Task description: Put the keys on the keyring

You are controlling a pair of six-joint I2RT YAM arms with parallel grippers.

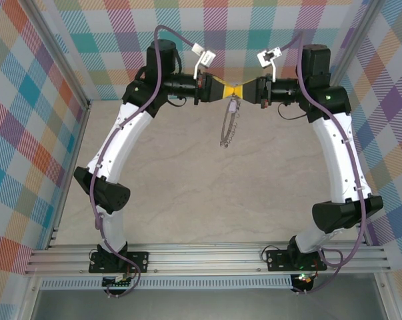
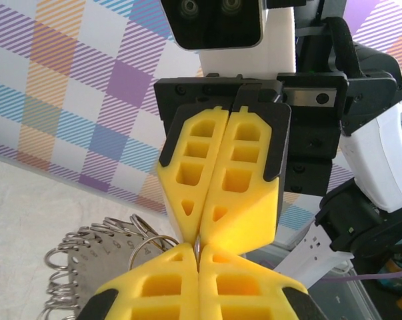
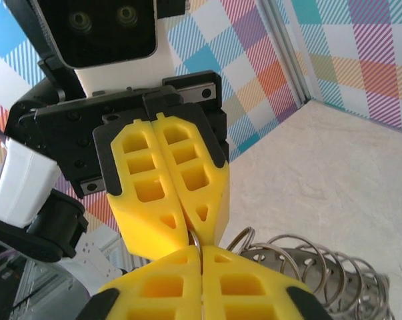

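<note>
The left gripper (image 1: 231, 90) and right gripper (image 1: 239, 90) meet tip to tip in mid-air, their yellow fingers pressed flat together with no gap. From the left wrist, the left gripper (image 2: 199, 259) is clamped on a thin arc of wire that comes out right at its tips. The right gripper (image 2: 201, 230) bites the same spot from the opposite side, though what it pinches is hard to make out. That wire belongs to the keyring (image 1: 227, 130), a stiff flat grey metal plate with many small wire rings along its edge, which hangs straight below the joined fingertips and clear of the pale stone-patterned table (image 1: 187, 187). Its rings bunch just below and beside the tips (image 2: 81, 263). A tiny silvery key (image 1: 233, 105) with a pale lilac head seems to dangle just under the tips, at the top of the plate, but it is too small to tell whether it is threaded. The job now looks like fine work at the pinch point. One gripper should hold firm and level while the other makes only small moves along the wire, so the plate hangs free and untwisted. Neither should let go until the key is plainly captured.
</note>
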